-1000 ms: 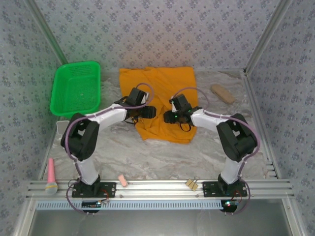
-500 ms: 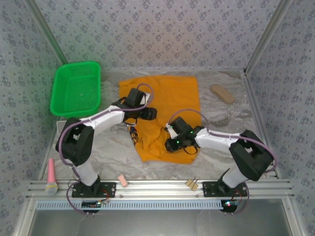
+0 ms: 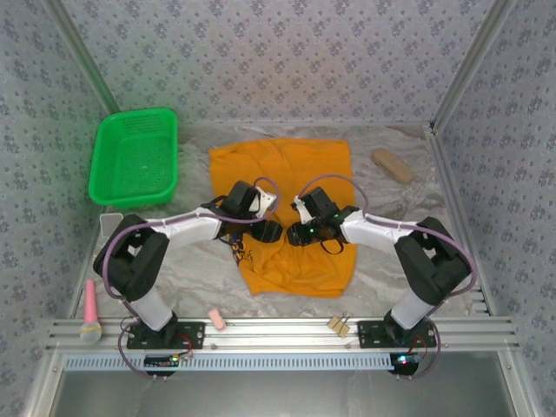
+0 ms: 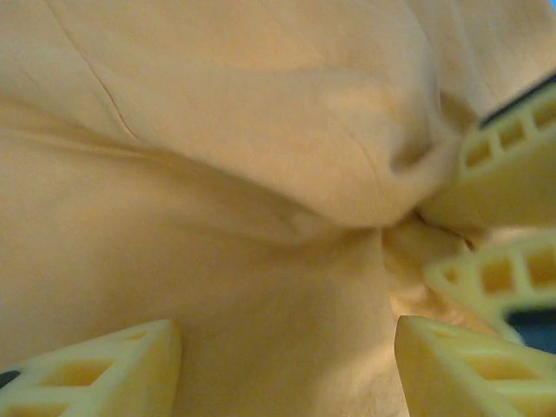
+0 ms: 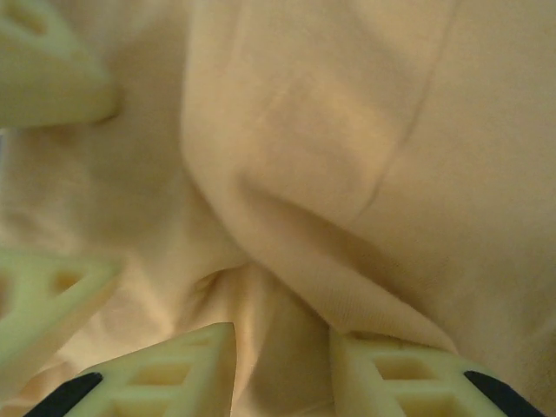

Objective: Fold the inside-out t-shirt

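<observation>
Both now side by side on t-shirt (image 3: 295, 169): left gripper (image 3: 269, 231) agape, right gripper (image 3: 296, 233) unclear.

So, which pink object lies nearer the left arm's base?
The small pale pink block, beside the base; the long pink microphone-shaped object lies farther left.

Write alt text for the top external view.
Two robot arms reach inward over an orange-yellow t-shirt on a pale table, the left gripper and right gripper close together at its middle. A green basket sits at back left.

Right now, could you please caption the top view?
Left arm and right arm converge on the orange t-shirt, green basket alongside.
</observation>
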Controlling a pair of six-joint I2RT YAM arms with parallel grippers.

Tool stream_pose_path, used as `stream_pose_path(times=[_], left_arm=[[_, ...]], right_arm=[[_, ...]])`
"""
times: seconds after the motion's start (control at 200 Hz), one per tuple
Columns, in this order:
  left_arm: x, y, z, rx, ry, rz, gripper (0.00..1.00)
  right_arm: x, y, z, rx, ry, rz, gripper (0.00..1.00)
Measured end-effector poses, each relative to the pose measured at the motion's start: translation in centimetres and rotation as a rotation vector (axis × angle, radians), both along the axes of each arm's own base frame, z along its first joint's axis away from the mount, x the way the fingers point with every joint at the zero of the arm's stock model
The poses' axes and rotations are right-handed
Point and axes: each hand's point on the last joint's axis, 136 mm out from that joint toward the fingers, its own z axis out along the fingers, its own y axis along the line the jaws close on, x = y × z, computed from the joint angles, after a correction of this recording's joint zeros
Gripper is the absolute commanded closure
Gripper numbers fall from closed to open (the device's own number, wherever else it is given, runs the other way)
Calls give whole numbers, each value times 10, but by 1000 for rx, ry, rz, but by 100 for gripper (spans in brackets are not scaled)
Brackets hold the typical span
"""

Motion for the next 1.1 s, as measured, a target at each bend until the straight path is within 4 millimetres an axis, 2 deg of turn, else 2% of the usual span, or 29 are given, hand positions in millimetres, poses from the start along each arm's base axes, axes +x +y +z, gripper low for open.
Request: stream_pose_path(times=[0.105,0.21,0.29,0.385,0.465,0.505,0.64,0.764,0.869,0.974,1.104], left_arm=[[-1,-6,-3,3,-20,-25,33],[2,-10,-14,38,-40,-22,33],[2,-10,-21,68,-53,-16,37],[6,-10,-21,76,-67,7,59],[9,-11,-19,74,-83,15,89],[10,-10,-18,71,-83,19,100],[9,-9,-7,27,-58,23,100],[9,-6,25,-74,-59,39,100],[9,2,51,-148,-63,61,100],[8,10,61,-180,-65,71,100],[6,13,48,-164,-37,75,100]], right_arm=[[8,-10,-6,-41,-16,-41,72],[19,-17,0,-41,-45,-79,70],[25,-21,8,-30,-69,-97,69],[30,-24,15,-19,-92,-114,72],[32,-27,16,-17,-97,-125,75],[33,-29,15,-19,-98,-127,76],[28,-33,16,-83,-132,-115,73],[12,-14,39,-48,-192,-14,70],[2,-4,52,21,-218,35,62],[-4,0,41,48,-187,51,56],[-10,6,15,53,-115,68,52]])
